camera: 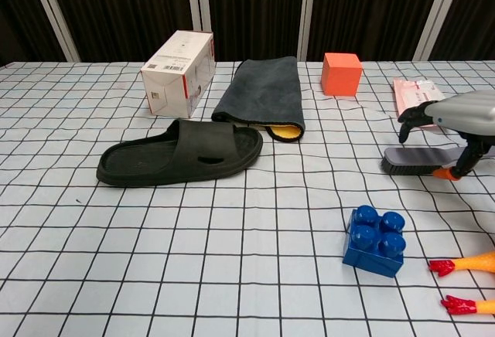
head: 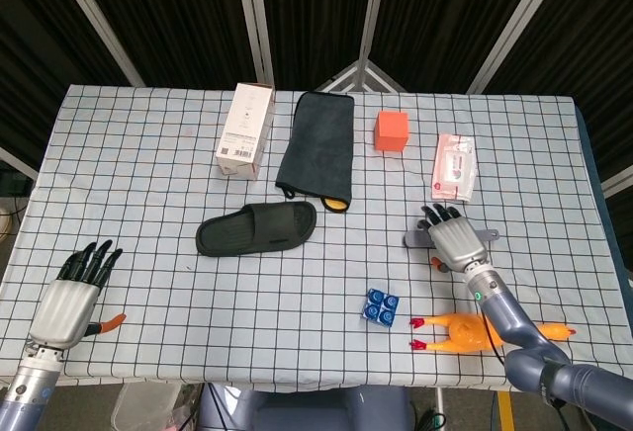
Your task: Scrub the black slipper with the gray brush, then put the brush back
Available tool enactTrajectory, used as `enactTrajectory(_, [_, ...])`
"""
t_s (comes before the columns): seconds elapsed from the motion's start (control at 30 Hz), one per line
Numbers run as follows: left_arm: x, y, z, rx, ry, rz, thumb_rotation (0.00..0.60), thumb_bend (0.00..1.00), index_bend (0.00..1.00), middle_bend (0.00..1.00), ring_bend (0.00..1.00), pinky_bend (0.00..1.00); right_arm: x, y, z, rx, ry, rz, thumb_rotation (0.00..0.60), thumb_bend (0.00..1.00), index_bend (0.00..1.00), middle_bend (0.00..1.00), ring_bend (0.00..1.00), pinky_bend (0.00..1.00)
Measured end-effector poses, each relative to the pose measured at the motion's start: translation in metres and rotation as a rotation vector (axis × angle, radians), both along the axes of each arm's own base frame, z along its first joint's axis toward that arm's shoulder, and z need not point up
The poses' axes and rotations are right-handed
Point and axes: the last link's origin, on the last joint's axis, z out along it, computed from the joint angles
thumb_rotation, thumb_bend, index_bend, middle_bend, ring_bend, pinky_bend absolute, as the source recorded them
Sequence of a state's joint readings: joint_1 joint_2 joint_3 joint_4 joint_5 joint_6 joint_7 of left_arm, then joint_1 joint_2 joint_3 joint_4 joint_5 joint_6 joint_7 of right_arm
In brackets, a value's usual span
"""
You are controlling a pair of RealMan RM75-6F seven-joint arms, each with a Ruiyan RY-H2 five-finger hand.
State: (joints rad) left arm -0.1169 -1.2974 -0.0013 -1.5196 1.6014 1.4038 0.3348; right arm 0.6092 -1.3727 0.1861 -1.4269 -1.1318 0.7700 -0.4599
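Hovering over the gray brush, slipper untouched

Lying flat near the middle of the checkered tabletop, the black slipper points its toe toward the robot's right, sole down, with nothing touching it. Well apart from it, toward the robot's right, the gray brush rests on the cloth with its bristles down and its handle end running under the right robot hand. That robot hand sits directly over the brush handle with its dark fingers bent downward past the brush's far side; from the chest view the fingers look to be apart and above the brush rather than closed on it, though the head view hides the contact, so whether it is grasping cannot be told. The left robot hand is released, fingers straight and spread, hovering at the near left edge of the tabletop and holding nothing.

Behind the slipper lies a folded dark gray towel with a yellow corner, and beside that a white carton. An orange cube and a pink-and-white packet sit beyond the brush. Nearer the robot are a blue toy brick and an orange rubber chicken.
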Motion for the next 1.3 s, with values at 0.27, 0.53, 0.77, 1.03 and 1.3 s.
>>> enactTrajectory(0.27, [-0.002, 0.002, 0.001, 0.002, 0.003, 0.016, 0.463, 0.07, 0.00, 0.00, 0.00, 0.13, 0.002, -0.006, -0.006, 0.013, -0.006, -0.001, 0.600, 0.37, 0.31, 0.12, 0.08, 0.16])
enactTrajectory(0.53, [-0.003, 0.002, 0.002, 0.003, 0.003, 0.023, 0.464, 0.07, 0.00, 0.00, 0.00, 0.13, 0.003, -0.011, -0.010, 0.007, -0.010, 0.010, 0.600, 0.37, 0.37, 0.14, 0.10, 0.18])
enactTrajectory(0.77, [-0.003, 0.001, 0.003, 0.007, 0.001, 0.022, 0.465, 0.07, 0.00, 0.00, 0.00, 0.13, 0.004, -0.014, -0.013, 0.007, -0.011, 0.015, 0.600, 0.37, 0.37, 0.15, 0.10, 0.18])
enactTrajectory(1.03, [-0.004, 0.002, 0.003, 0.004, 0.002, 0.027, 0.464, 0.07, 0.00, 0.00, 0.00, 0.13, 0.002, -0.016, -0.016, 0.007, -0.011, 0.010, 0.600, 0.37, 0.43, 0.17, 0.13, 0.21])
enactTrajectory(1.3, [-0.005, 0.002, 0.003, 0.005, 0.003, 0.032, 0.465, 0.07, 0.00, 0.00, 0.00, 0.13, 0.002, -0.019, -0.018, 0.003, -0.003, 0.020, 0.600, 0.37, 0.45, 0.19, 0.14, 0.21])
